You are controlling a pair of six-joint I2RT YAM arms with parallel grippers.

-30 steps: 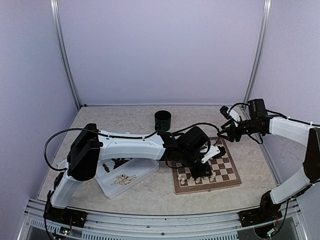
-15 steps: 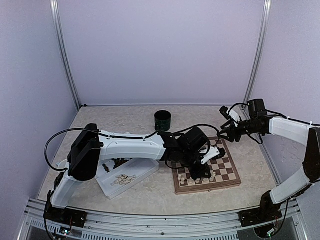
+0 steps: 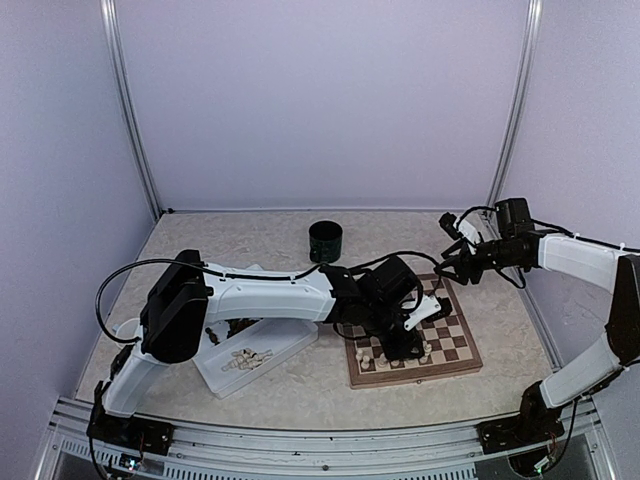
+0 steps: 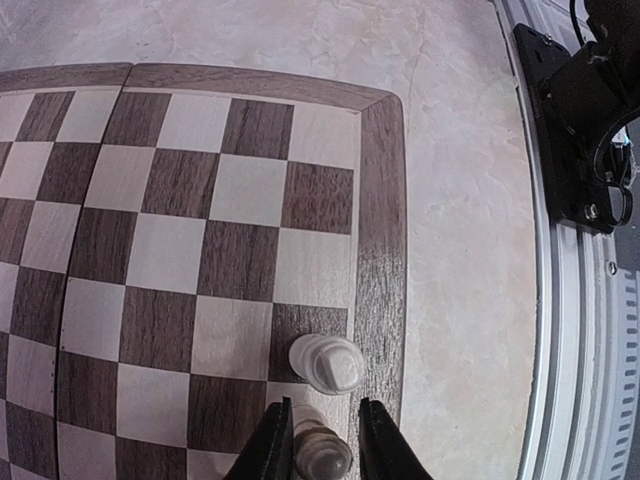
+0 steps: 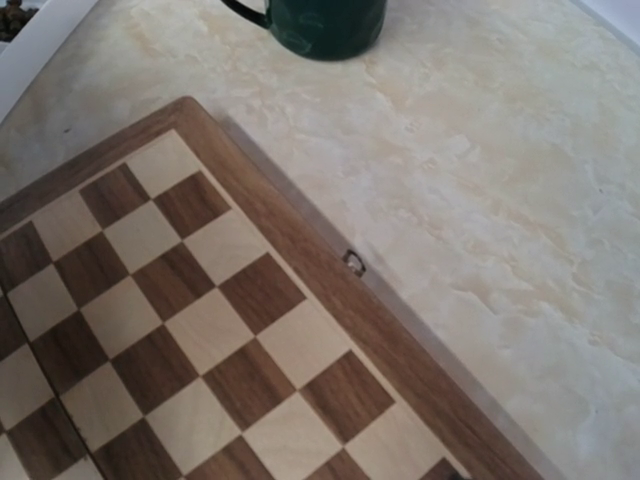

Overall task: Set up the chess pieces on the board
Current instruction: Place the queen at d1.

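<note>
The board (image 3: 458, 347) lies right of centre, with several cream chess pieces (image 3: 385, 358) along its near edge. My left gripper (image 3: 408, 343) hangs low over that edge. In the left wrist view my left gripper (image 4: 322, 445) has its jaws close around a cream piece (image 4: 322, 455) partway along the board's near edge, beside a standing cream piece (image 4: 325, 362) near the border (image 4: 380, 200). My right gripper (image 3: 452, 266) hovers over the board's far corner. Its fingers do not show in the right wrist view, which sees bare squares and the border (image 5: 330, 290).
A white divided tray (image 3: 290, 345) left of the board holds loose cream pieces (image 3: 245, 358) and dark pieces (image 3: 225, 325). A dark green mug (image 3: 325, 240) stands behind the board, also in the right wrist view (image 5: 320, 20). A metal rail (image 4: 580, 330) runs past the board's corner.
My left gripper has moved a little down and toward the board's near edge with the cream piece. The right arm has not moved.
</note>
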